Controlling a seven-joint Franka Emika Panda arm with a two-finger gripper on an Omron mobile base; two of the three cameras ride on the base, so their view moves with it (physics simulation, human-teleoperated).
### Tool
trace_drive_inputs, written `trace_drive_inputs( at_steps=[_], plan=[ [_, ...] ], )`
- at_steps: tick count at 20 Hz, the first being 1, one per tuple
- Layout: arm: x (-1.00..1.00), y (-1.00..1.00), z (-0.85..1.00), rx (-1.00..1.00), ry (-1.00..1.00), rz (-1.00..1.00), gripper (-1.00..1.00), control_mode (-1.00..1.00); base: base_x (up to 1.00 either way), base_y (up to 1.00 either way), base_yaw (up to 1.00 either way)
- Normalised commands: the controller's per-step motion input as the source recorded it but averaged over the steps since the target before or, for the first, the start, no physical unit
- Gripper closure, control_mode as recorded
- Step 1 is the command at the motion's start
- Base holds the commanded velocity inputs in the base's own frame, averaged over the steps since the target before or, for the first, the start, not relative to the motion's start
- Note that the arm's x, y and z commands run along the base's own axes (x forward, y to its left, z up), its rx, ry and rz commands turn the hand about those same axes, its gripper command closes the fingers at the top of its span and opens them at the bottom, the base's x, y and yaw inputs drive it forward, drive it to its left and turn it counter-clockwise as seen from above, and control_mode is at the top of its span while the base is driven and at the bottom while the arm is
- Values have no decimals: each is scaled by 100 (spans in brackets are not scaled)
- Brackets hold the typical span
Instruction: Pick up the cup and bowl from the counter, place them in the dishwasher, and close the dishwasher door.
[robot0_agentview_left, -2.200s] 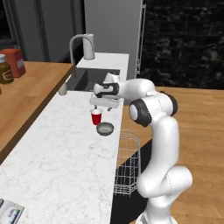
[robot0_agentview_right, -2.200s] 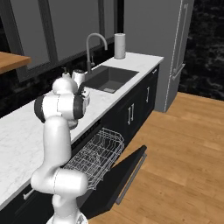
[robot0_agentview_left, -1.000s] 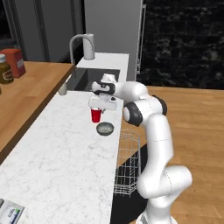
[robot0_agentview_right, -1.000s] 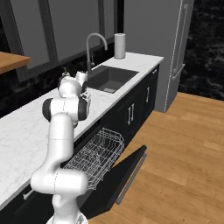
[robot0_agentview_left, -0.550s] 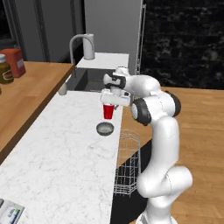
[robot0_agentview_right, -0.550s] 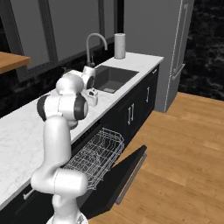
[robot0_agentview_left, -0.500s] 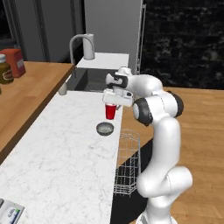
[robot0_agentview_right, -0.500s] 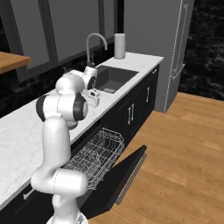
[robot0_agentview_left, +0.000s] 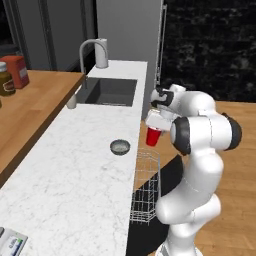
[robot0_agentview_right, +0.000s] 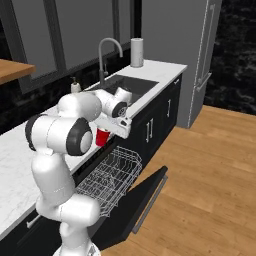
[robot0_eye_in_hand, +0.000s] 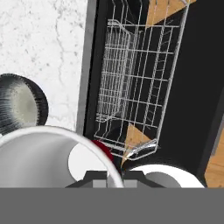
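Gripper (robot0_agentview_left: 153, 125) clamped on cup (robot0_agentview_left: 153, 136), held in the air just past counter's (robot0_agentview_left: 75, 165) front edge, above dishwasher's wire rack (robot0_agentview_right: 107, 177). Bowl (robot0_agentview_left: 120, 147) on counter near that front edge. Dishwasher door (robot0_agentview_right: 142, 197) down, open.

The cup (robot0_eye_in_hand: 52, 153) sits right at the hand, its white inside and rim close up. The bowl (robot0_eye_in_hand: 19, 103) rests on the counter (robot0_eye_in_hand: 48, 48) just beyond it. Further out, beside the counter edge, the wire rack (robot0_eye_in_hand: 135, 83) stands over the dishwasher door (robot0_eye_in_hand: 199, 78).

A dark sink (robot0_agentview_left: 107, 92) with a curved grey faucet (robot0_agentview_left: 90, 50) sits far along, a paper towel roll beyond it; jars (robot0_agentview_left: 7, 78) stand on the wooden shelf (robot0_agentview_left: 30, 102) at left
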Motion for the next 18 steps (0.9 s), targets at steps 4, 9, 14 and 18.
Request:
trace_drive_inputs(
  at_steps=[4,9,14,18],
  plan=[
    [-89,-85,-7,3,-13,0,100,-100,0,0,0],
    [-19,-43,-52,4,-17,1,100,-100,0,0,0],
    [15,-41,-57,13,-2,9,100,-100,0,0,0],
    [21,-25,-33,24,-12,21,100,-100,0,0,0]
  ],
)
